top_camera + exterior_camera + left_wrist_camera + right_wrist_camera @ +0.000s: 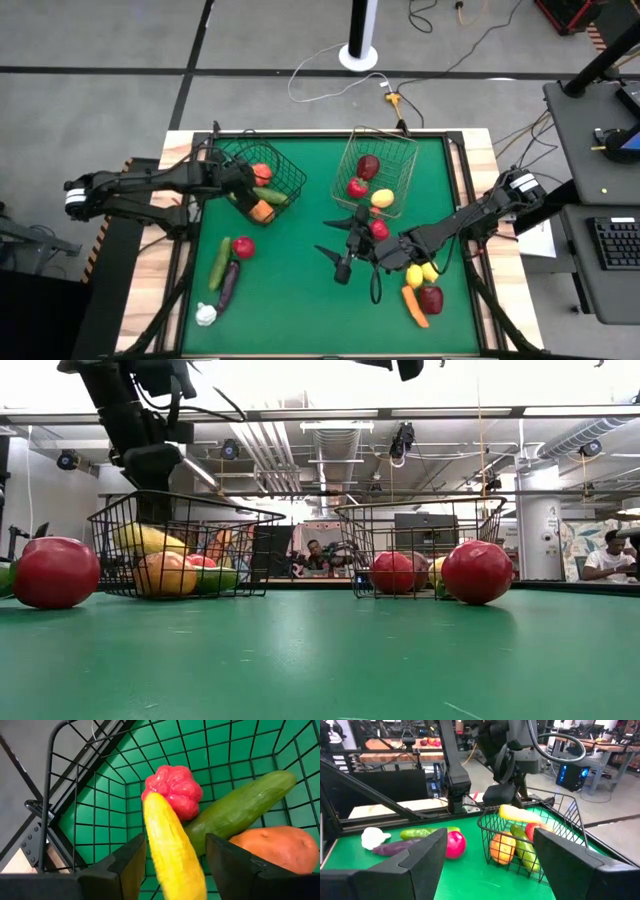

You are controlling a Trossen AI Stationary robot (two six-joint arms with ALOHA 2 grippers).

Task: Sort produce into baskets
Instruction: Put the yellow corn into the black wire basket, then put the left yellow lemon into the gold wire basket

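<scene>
Hovering over the dark basket at the table's far left, the left gripper has a yellow corn cob between its fingers; in the left wrist view the fingers stand a little wide of the cob on both sides, so whether it is gripped or already freed I cannot tell. Below it in the basket lie a red pepper, a green cucumber and an orange piece, the cob's tip over the edge of the pepper. To do this drop well, I judge the arm should keep the cob inside the wire rim, let go low enough that it does not bounce off the cucumber, and lift straight up so the fingers miss the mesh. The right gripper hangs mid-table with its fingers spread, holding nothing, a red fruit just beside the arm. The pale basket already carries two red pieces and a yellow one. Loose on the green mat: at the left a green vegetable, a red apple, a purple eggplant and white garlic; at the right two lemons, a carrot and a dark red fruit. People sit in the room behind the table.
</scene>
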